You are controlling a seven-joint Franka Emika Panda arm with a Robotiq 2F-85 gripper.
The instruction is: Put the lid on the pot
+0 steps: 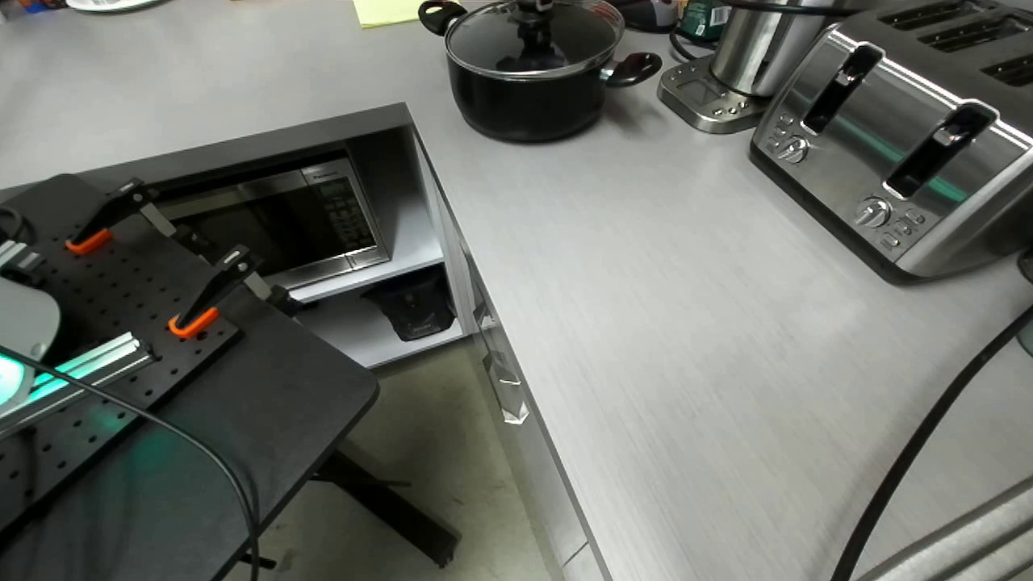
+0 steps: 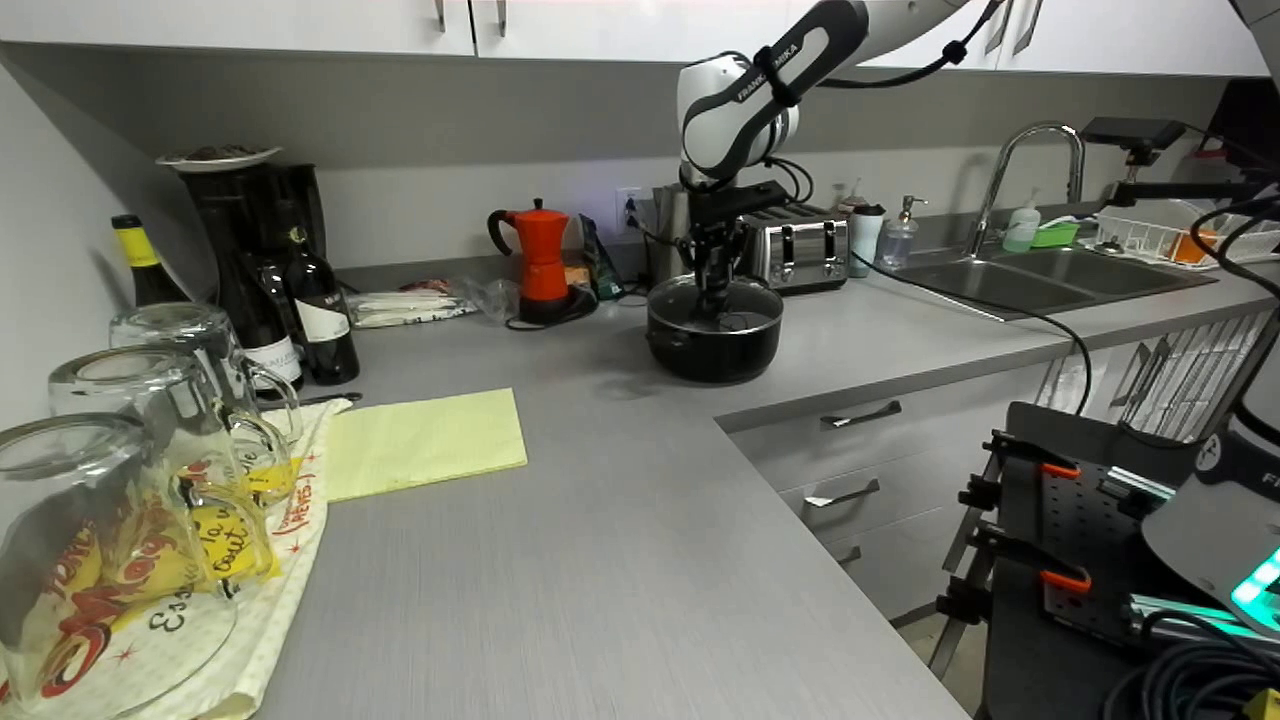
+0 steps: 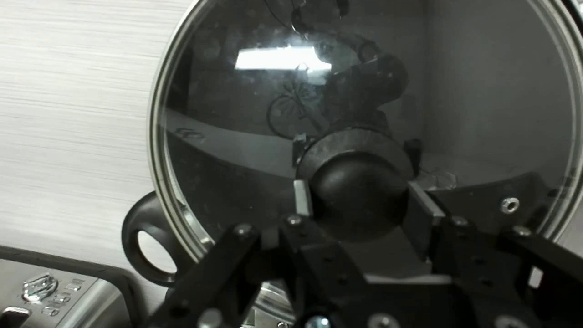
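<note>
The grey countertop [image 2: 570,580] carries the black pot [image 2: 712,362], the silver toaster [image 1: 876,145], a red coffee maker [image 2: 543,258] and dark bottles [image 2: 315,285]; a yellow sheet [image 2: 425,443] lies flat beside a printed cloth [image 2: 272,630]

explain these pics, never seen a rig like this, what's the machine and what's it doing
The machine is a robot arm ending in a two-fingered gripper. Two pictures look on from outside it; the close-up is the wrist view, taken from the arm's end. On the grey counter stand a black pot, a silver toaster and a red coffee maker. The gripper looks closed on the knob of the glass lid, which lies over the pot; whether it's fully seated, I can't tell.
</note>
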